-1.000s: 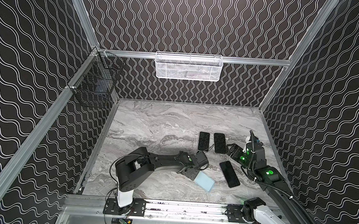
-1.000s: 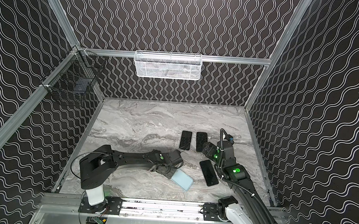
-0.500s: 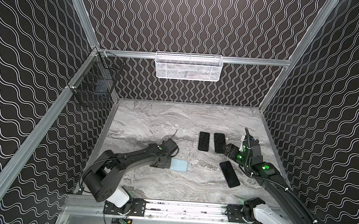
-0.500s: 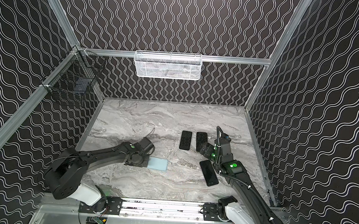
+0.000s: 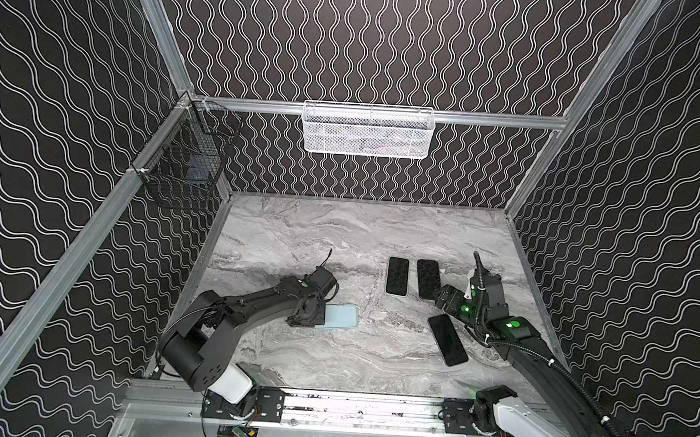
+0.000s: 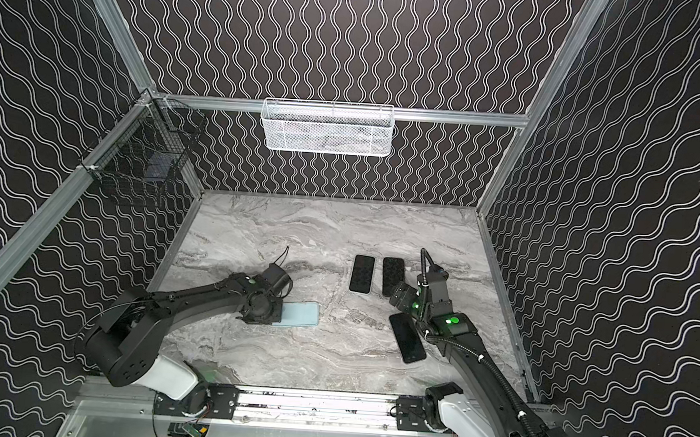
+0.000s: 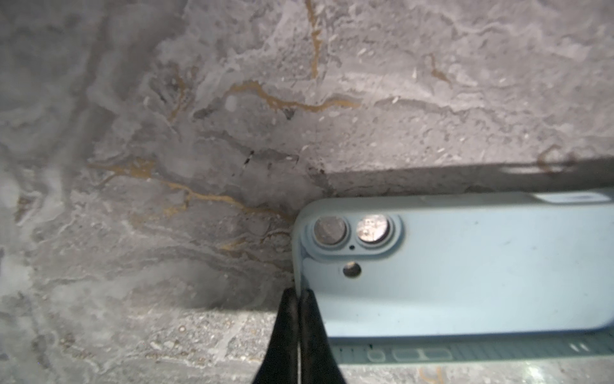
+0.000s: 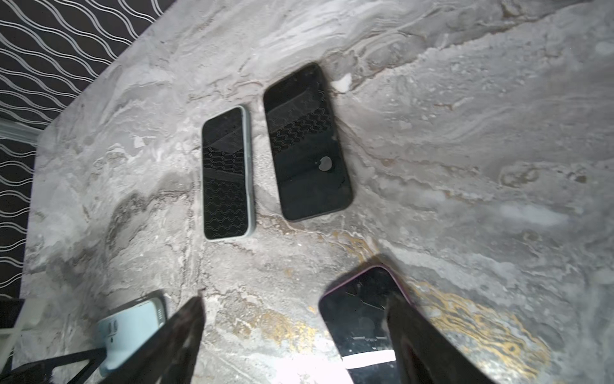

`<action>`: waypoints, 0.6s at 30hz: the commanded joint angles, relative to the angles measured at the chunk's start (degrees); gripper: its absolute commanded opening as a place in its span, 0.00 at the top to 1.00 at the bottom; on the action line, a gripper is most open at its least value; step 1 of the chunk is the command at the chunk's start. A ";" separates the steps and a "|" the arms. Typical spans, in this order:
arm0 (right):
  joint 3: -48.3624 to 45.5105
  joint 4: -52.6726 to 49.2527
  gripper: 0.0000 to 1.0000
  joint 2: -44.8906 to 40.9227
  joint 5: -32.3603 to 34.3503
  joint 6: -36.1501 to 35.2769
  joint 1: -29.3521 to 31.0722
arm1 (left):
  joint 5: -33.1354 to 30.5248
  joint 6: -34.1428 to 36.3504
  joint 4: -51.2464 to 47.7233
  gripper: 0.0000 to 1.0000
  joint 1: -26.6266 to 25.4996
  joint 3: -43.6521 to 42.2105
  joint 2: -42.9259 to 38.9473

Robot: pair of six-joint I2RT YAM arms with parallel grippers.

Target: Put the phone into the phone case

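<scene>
— Phone case (image 5: pixel 340 316) sits left of centre in both top views, on the bench (image 5: pixel 297 233), with the left end effector (image 5: pixel 320 318) at its left short end. Where is the phone?

— Lower right of the frame: a bare dark phone (image 5: pixel 448 340), slanted, well apart from the case. The right end effector (image 5: pixel 438 310) hangs at its upper end. Above it lie two other phones (image 5: pixel 397 275) side by side; leave them alone.

— And the left wrist view?

— There the left end effector (image 7: pixel 299 296) is pinched fully together on the thin wall of the case (image 7: pixel 465 266), beside the lens cut-outs. The hollow side faces the camera, so I judge the outer back faces away. Keep it hollow-up and lay it flat before letting go; a pinch that slim can let it swing.

— Right wrist view?

— The jaws stand wide and hold nothing. The phone (image 8: pixel 358 316) lies partly under one finger (image 8: pixel 415 339), not centred. I'd shift across until both long edges sit between the fingers, then close low, near the bench.
</scene>
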 commanded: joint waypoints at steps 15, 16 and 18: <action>-0.89 3.28 0.11 6.68 -3.90 0.13 -4.15 | 4.40 7.66 -0.41 1.00 -0.26 0.14 -2.31; -0.89 3.37 0.11 7.07 -4.10 0.05 -4.23 | 4.80 7.82 -0.37 1.00 -0.33 0.01 -2.11; -1.06 3.54 0.11 7.90 -4.42 -0.08 -4.38 | 5.26 7.98 -0.30 1.00 -0.82 -0.18 -1.87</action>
